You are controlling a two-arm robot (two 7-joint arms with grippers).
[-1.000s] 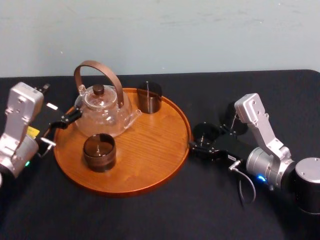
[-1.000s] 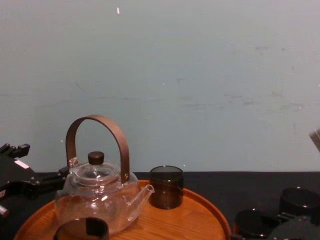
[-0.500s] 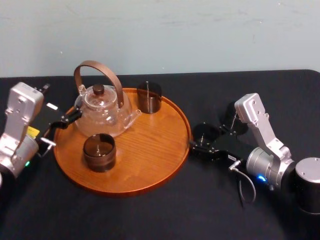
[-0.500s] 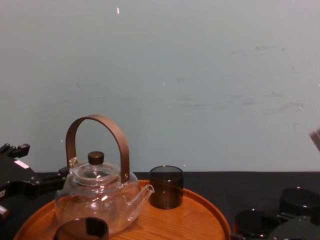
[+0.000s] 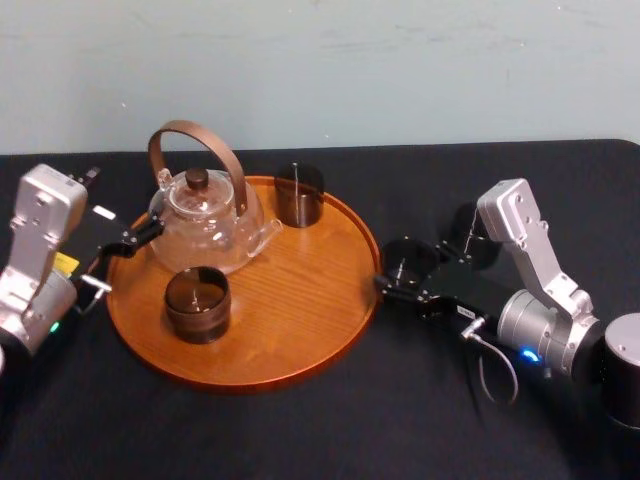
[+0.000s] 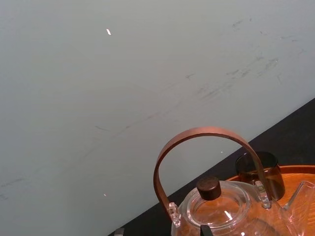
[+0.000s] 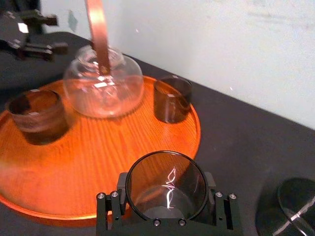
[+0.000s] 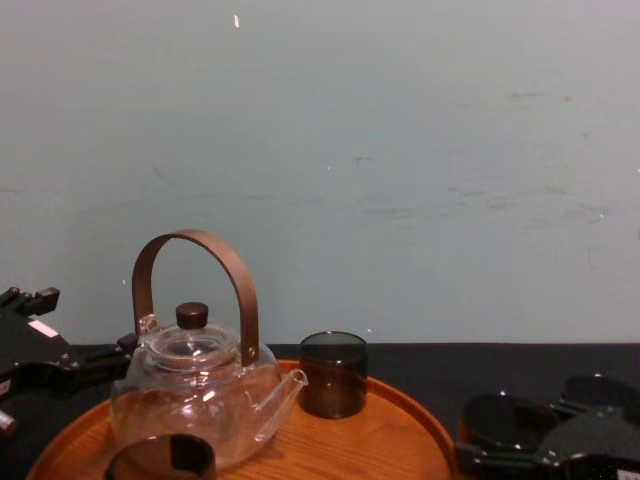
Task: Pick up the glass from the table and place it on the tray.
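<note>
Clasping the glass [image 7: 166,183] in clenched jaws, the right gripper [image 5: 402,283] is just right of the tray [image 5: 300,310] over the tabletop [image 5: 300,430]; the left gripper [image 5: 128,240] rests left of the teapot [image 5: 205,215].

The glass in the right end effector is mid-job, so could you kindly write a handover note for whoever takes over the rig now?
Right end effector: shut on the glass, just outside the tray's right rim.
Left end effector: parked by the tray's left edge, beside the teapot.
Done: glass grasped. A front glass and a back glass stand on the tray; a spare glass stands on the table farther right.
Left: carry the held glass over the rim, set it on bare wood, release.
</note>
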